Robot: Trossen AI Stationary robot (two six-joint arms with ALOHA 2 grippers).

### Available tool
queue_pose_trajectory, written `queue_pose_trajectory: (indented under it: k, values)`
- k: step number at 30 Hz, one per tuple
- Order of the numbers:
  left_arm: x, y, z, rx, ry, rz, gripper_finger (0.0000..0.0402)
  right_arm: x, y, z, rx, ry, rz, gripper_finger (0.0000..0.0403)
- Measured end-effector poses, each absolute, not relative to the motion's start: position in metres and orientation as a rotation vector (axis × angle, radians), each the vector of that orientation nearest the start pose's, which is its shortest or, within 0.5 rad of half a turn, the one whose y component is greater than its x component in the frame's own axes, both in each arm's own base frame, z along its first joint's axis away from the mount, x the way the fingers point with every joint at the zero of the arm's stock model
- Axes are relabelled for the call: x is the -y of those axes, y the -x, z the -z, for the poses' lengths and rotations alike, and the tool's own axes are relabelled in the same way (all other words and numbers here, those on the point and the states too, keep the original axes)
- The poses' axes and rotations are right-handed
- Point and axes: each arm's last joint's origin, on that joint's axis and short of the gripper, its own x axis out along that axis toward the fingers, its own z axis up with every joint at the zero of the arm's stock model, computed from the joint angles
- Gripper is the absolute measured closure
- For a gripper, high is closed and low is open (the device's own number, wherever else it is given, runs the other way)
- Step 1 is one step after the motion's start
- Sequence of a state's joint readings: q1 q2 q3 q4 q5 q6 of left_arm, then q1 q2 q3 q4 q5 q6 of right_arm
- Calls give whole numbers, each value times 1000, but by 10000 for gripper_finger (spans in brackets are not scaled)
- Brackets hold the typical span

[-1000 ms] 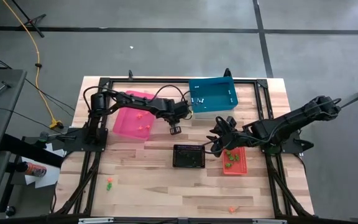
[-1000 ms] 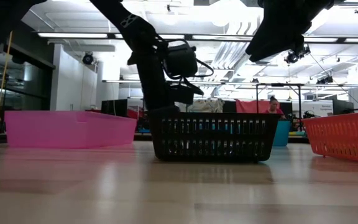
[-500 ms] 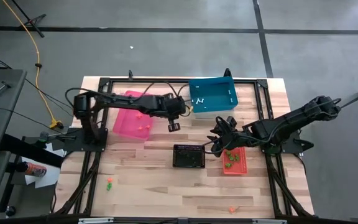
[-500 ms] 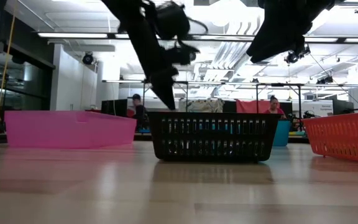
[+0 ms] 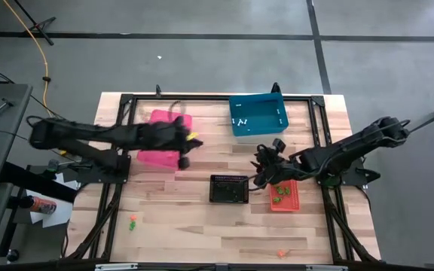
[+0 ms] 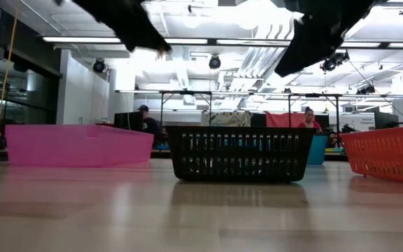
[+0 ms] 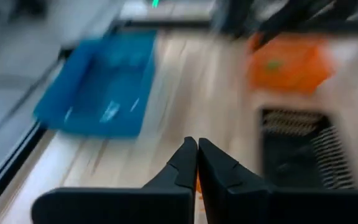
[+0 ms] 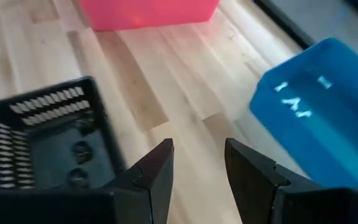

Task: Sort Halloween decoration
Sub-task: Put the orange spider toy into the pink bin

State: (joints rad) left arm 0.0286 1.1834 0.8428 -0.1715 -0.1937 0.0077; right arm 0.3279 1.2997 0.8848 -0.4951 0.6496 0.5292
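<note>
Tiny trinkets are spread about: green ones in the red bin, white ones in the blue bin, and an orange and green pair and an orange one lying on the table near its near edge. My left gripper hovers high over the right end of the pink bin, with its fingers shut. My right gripper hangs open above the table between the black bin and the blue bin, holding nothing. My left gripper is shut on what looks like a small orange trinket; only a sliver of orange shows in the slit between the fingertips. It is pinched between the two fingers and carried clear of the table. Blur hides which part is held.
The black bin stands mid-table between the pink bin and the red bin. The blue bin sits toward the far edge. Bare wood lies toward the near edge. People show in the room beyond.
My left gripper has swung fast toward the table's left, from beside the blue bin to over the pink bin's right end, rising as it went. Its arm now lies stretched out high above the table from the left side. My right gripper has stayed nearly still.
</note>
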Motion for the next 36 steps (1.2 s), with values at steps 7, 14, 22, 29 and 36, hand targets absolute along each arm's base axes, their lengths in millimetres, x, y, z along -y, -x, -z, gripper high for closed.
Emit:
queue_pose_trajectory:
  k: [7, 14, 22, 29, 36]
  values:
    - [15, -206, -280, -99, -128, -83, 401, -69, -265, -235, -630, 103, 517, 263]
    - [22, -191, -270, -41, -181, -40, 402, -77, -294, -248, -417, 248, 376, 263]
    - [24, -191, -268, -28, -222, -31, 402, -67, -315, -266, -187, 253, 207, 263]
    - [18, -186, -256, -191, -315, -167, 402, -55, -316, -257, -266, 233, 230, 263]
    - [11, -171, -232, -460, -233, -379, 402, -53, -313, -247, -362, 210, 249, 263]
